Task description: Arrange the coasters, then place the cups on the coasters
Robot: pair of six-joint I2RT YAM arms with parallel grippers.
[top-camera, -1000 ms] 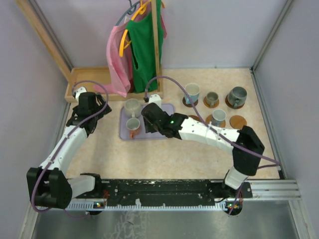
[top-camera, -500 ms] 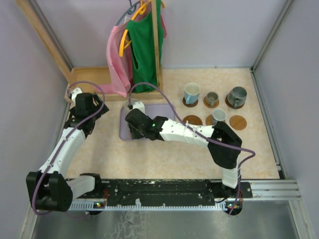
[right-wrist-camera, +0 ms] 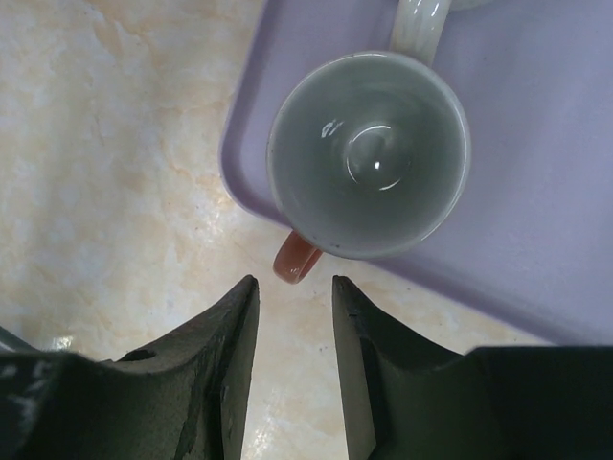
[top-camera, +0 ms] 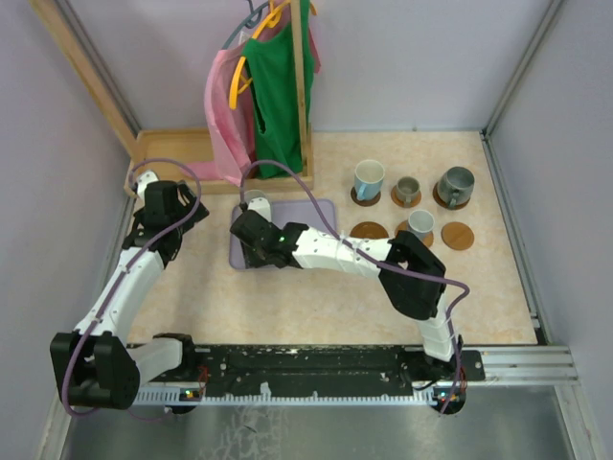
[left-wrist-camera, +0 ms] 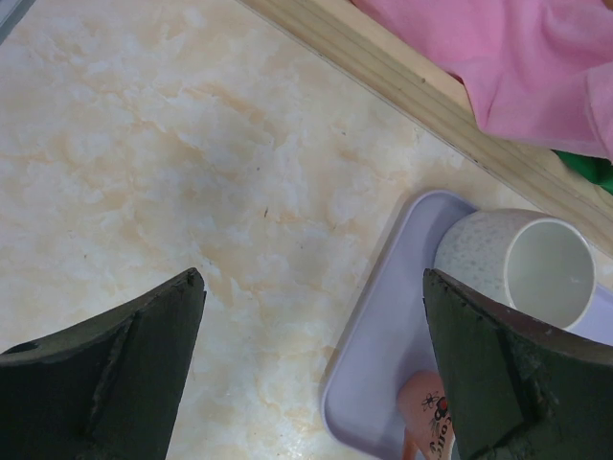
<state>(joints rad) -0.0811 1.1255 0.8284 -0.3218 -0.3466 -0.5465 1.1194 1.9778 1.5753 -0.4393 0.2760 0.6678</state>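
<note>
Over the lavender tray (top-camera: 314,213), my right gripper (top-camera: 251,251) hides the tray's cups from above. In the right wrist view a grey cup (right-wrist-camera: 369,153) stands at the tray's corner (right-wrist-camera: 536,240), its orange-brown handle (right-wrist-camera: 295,259) pointing at my right gripper (right-wrist-camera: 294,287), which is open narrowly with nothing between the fingers. My left gripper (left-wrist-camera: 312,278) is wide open over bare table, left of a speckled pale cup (left-wrist-camera: 517,268). At the right, several cups (top-camera: 369,179) (top-camera: 455,185) (top-camera: 419,223) sit on coasters; two coasters (top-camera: 369,231) (top-camera: 458,236) lie bare.
A wooden tray (top-camera: 168,153) and a rack with pink and green clothes (top-camera: 273,86) stand at the back left. Walls close in the table on three sides. My left arm (top-camera: 124,283) runs along the left wall.
My right arm has swung left across the lavender tray to its near-left corner, now covering both cups there. The left arm has hardly moved.
</note>
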